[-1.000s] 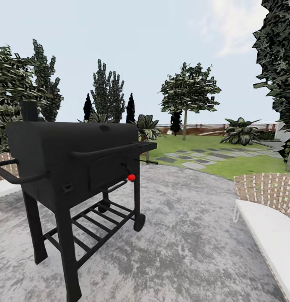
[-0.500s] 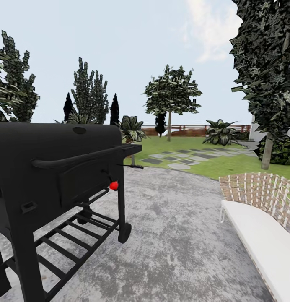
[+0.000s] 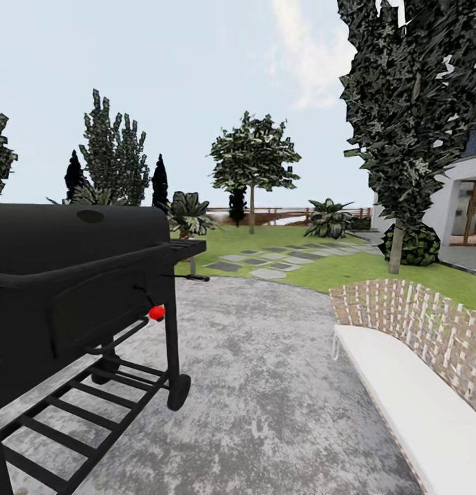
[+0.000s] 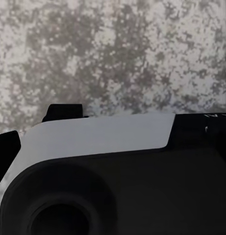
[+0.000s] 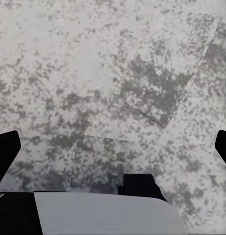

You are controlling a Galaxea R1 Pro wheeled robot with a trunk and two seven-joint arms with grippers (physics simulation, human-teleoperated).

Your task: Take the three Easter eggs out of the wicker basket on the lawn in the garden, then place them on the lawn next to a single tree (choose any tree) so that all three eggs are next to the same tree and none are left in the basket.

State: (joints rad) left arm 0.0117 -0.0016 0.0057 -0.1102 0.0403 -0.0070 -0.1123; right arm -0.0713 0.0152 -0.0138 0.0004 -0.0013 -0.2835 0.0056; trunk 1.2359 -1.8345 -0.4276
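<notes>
The whole head view has swung to the right since a second ago, so the camera has turned, not the things. The black barbecue grill point(image 3: 80, 302), which stood nearly whole in view a second ago, now runs off the left edge, with its red knob point(image 3: 156, 313) and two wheels point(image 3: 178, 392) showing. A white house wall with a window point(image 3: 468, 206) has come into view at the far right.

The grill stands on a mottled grey stone patio point(image 3: 265, 385). At the right is a bench with a white cushion point(image 3: 410, 405) and a woven tan-and-white back point(image 3: 417, 320). Between grill and bench lies an open stretch of patio, running straight ahead to its curved far edge, where the lawn point(image 3: 348, 271) begins. Grey stepping stones point(image 3: 265, 258) cross the grass.

Of the task's things, the lawn and trees show; no eggs or basket can be made out. A tree point(image 3: 252, 155) with a slim pale trunk stands far across the grass, near the brown fence point(image 3: 286, 214). A larger one with a dark crown point(image 3: 396, 110) rises close on the right, beside a round bush point(image 3: 418, 245). Narrow dark conifers point(image 3: 115, 158) and a short palm point(image 3: 188, 214) stand behind the grill.

Both wrist views look down on the speckled grey paving point(image 5: 118, 88). Dark finger tips of the right gripper point(image 5: 113, 152) sit at opposite edges of its view, spread apart with nothing between. For the left gripper, the robot's own grey and black body point(image 4: 113, 171) blocks most of the view, so I cannot tell how it stands.
</notes>
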